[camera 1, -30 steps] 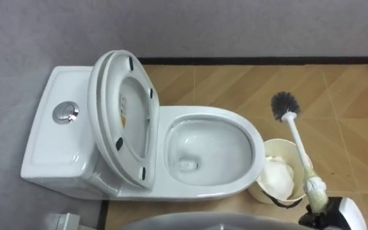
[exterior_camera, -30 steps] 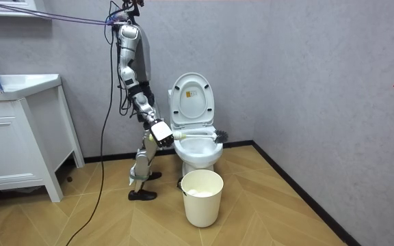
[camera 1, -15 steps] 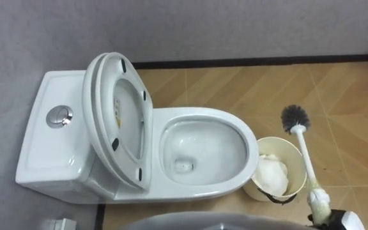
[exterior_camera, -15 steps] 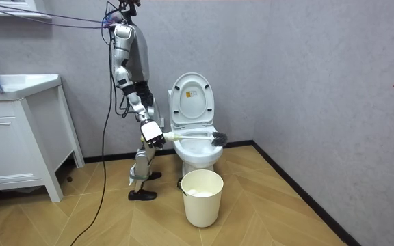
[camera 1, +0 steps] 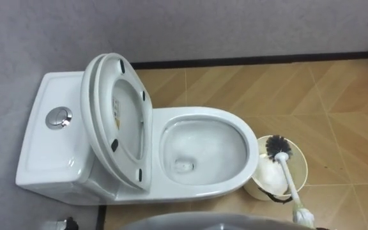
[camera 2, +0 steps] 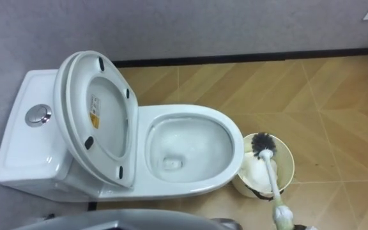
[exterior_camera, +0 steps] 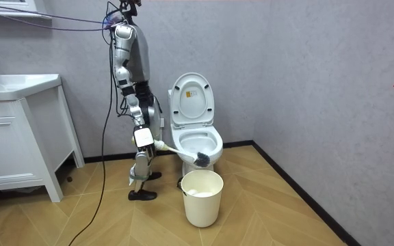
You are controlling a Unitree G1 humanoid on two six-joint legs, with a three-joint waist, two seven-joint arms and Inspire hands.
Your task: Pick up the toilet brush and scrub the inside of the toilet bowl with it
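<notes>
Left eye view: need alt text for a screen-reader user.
Looking down on a white toilet with lid and seat raised and the bowl open. To its right, a toilet brush slants up from the lower edge, its dark head over a cream waste bin on the wood-pattern floor.

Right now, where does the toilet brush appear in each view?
Left eye view: toilet brush lower right, head over the bin.
Right eye view: toilet brush lower right, head over the bin.
Room view: toilet brush at centre, slanting down from the right hand, head above the bin.
Shared landmark: the bin.
</notes>
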